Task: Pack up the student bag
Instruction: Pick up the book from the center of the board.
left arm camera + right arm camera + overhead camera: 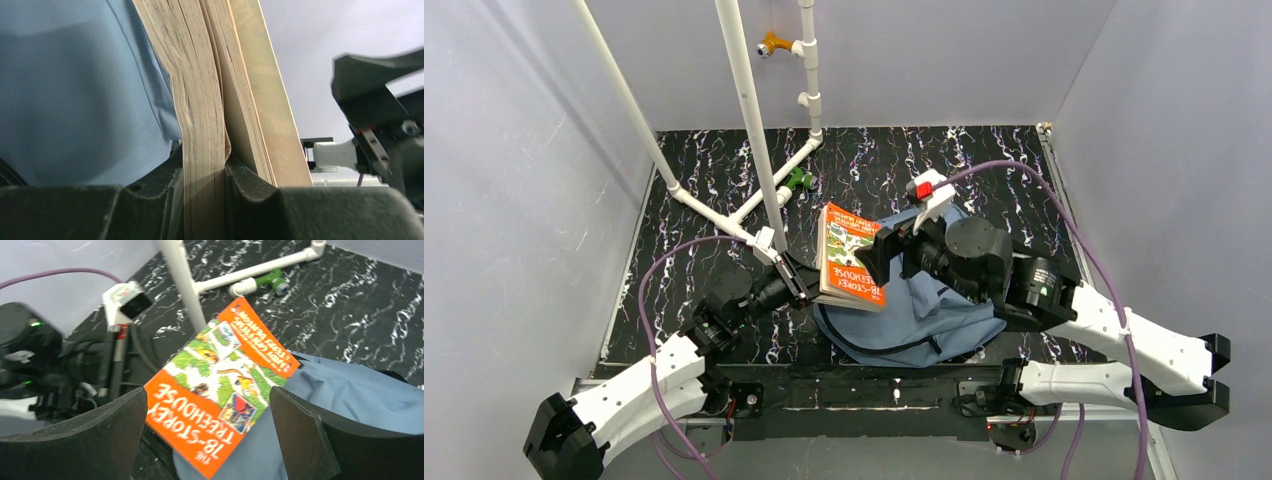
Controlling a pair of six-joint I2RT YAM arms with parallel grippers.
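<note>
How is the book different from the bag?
The book is bright orange with pictures; the bag is plain blue. The book is stiff, tilted up and pinched by the left gripper; the bag lies soft and crumpled. The book is smaller than the bag.

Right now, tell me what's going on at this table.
The left gripper is clamped on the page edge of an orange paperback, holding it tilted at the left side of the blue student bag. The right gripper stands wide open facing the paperback's cover, gripping nothing. The paperback is not inside the bag yet.
</note>
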